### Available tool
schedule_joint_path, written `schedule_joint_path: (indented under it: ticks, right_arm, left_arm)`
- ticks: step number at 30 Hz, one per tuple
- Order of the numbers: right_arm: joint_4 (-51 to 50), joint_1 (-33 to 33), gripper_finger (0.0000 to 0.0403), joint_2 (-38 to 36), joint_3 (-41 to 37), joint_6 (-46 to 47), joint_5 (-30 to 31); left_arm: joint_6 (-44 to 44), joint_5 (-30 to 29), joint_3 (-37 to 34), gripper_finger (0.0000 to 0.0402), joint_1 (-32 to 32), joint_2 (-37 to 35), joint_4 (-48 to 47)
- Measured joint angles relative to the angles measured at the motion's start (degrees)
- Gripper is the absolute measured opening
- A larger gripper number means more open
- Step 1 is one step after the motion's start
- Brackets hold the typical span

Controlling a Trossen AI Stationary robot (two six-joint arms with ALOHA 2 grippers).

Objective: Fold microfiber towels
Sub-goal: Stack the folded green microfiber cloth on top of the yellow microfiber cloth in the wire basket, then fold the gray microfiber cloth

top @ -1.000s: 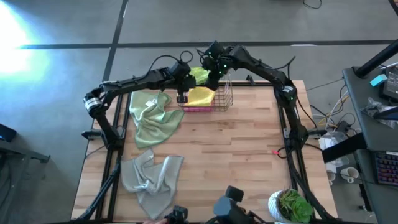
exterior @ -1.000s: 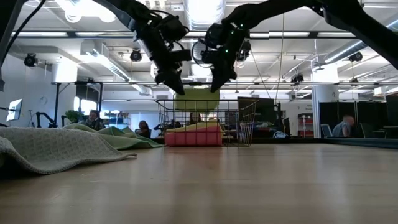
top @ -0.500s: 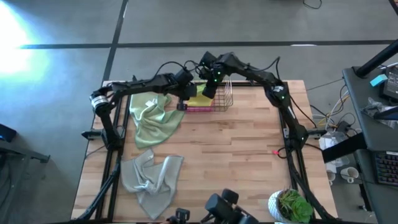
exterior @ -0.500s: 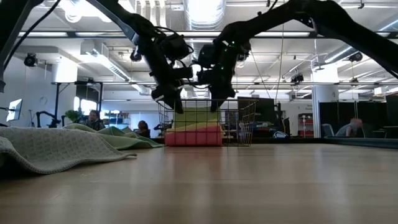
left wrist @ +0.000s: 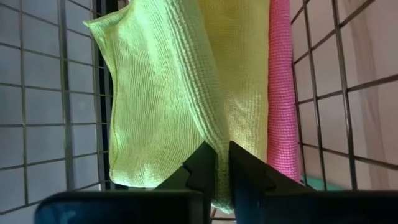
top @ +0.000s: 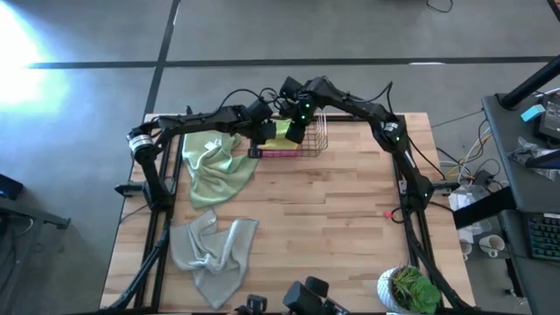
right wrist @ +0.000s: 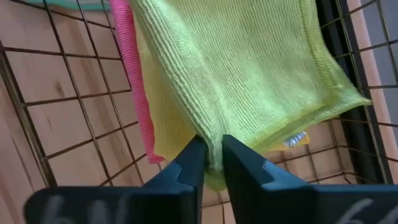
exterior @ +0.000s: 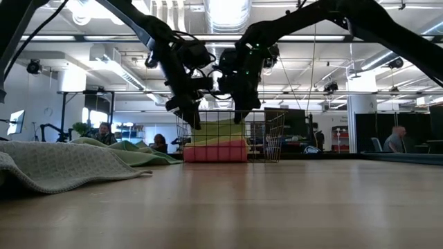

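Observation:
A folded lime green towel (top: 282, 131) is held by both grippers inside the copper wire basket (top: 317, 140) at the table's far edge. It sits over a folded yellow towel (exterior: 220, 142) and a folded pink towel (exterior: 214, 153). My left gripper (top: 257, 143) is starting to open on the lime towel's left end and my right gripper (top: 297, 133) on its right end. A pale sage green towel (top: 215, 166) and a grey-beige towel (top: 210, 249) lie crumpled on the table's left side. My left gripper pinches the lime towel's edge (left wrist: 208, 134) between its two fingers, coming from above and pointing down into the basket. The towel spreads flat beyond the fingers, over the yellow towel (left wrist: 233, 68). My right gripper pinches the lime towel's opposite edge (right wrist: 208, 127) between its two fingers, from above, pointing down into the basket. The cloth bunches into a small ridge at the fingers and lies spread over the yellow towel (right wrist: 165, 127) and the pink towel (right wrist: 127, 62).
The basket's wire walls (left wrist: 62, 93) stand close around both grippers. A potted plant (top: 407, 289) stands at the table's near right corner. Bare wood fills the table's middle and right (top: 332, 210). People sit in the room beyond the table (exterior: 104, 131).
Both grippers have gone down with the lime green towel, which hung above the basket a second ago and now sits inside it on the yellow towel. Both grippers are starting to open on it.

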Motion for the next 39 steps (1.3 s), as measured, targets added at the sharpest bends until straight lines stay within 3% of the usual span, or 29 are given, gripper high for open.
schedule_joint_path:
  ticks: [12, 19, 24, 30, 39]
  right_arm:
    - [-2.33, 0.46, 0.0141, -1.12, -0.02, 3.59, -0.68]
    - [-5.78, 0.53, 0.0143, -5.76, -0.04, 6.21, -0.92]
    - [-9.7, 1.64, 0.013, -11.31, -0.04, 6.76, -1.08]
    - [-10.9, 5.81, 0.0123, -18.03, -1.87, 7.73, -1.38]
    - [-4.27, 15.79, 0.0125, -22.21, -11.02, 8.22, -1.4]
  left_arm:
    - [-0.07, -0.48, 1.89, 0.0145, -1.49, -0.7, -4.3]
    - [-0.76, -2.32, 4.6, 0.0175, -2.0, -5.33, -5.28]
    - [-9.55, -4.07, 4.03, 0.0176, -2.13, -12.51, -8.39]
    - [-22.4, -3.02, -2.18, 0.0176, -3.41, -22.48, -11.71]
    - [-38.95, -2.73, -20.69, 0.0176, -8.86, -35.47, -6.27]
